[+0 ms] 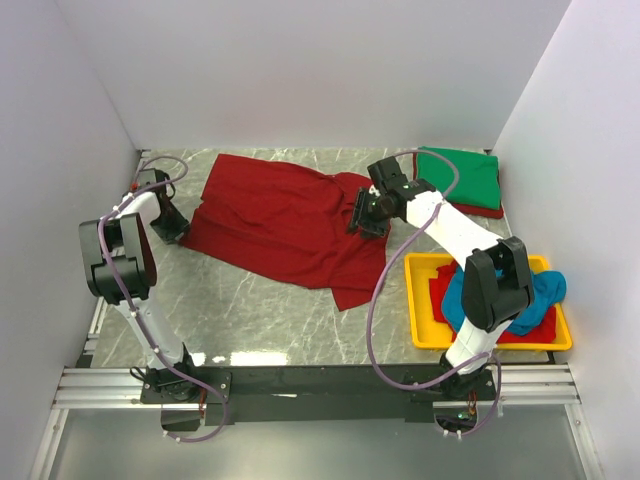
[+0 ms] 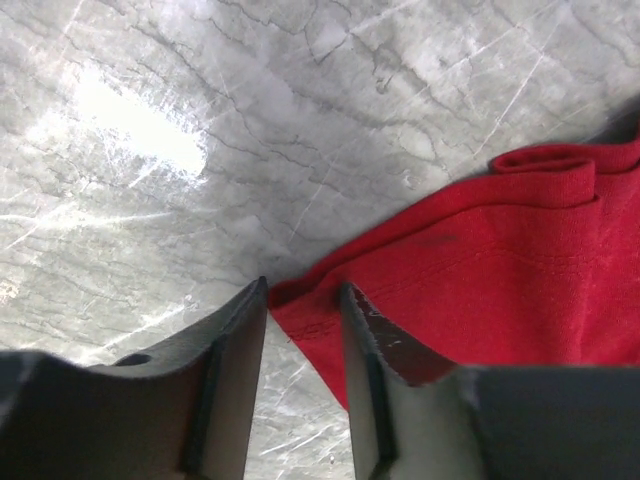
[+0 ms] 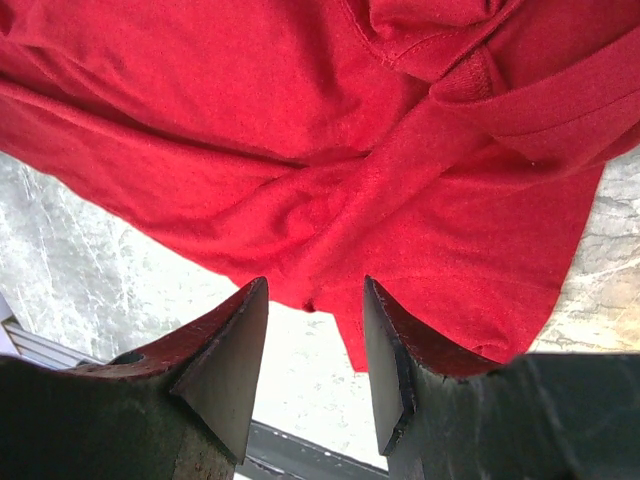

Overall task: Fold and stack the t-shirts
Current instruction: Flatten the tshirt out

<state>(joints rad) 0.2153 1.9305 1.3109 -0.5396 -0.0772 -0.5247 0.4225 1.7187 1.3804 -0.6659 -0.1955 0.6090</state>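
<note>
A dark red t-shirt lies spread and creased on the marble table. My left gripper is at its left edge. In the left wrist view the gripper is open, low over the table, with a corner of the red shirt lying between its fingertips. My right gripper is over the shirt's right side. In the right wrist view it is open and empty above the bunched red cloth. A folded green t-shirt lies on a folded red one at the back right.
A yellow tray at the right front holds a crumpled teal blue shirt and red cloth, partly hidden by my right arm. White walls close in the table on three sides. A metal rail runs along the near edge.
</note>
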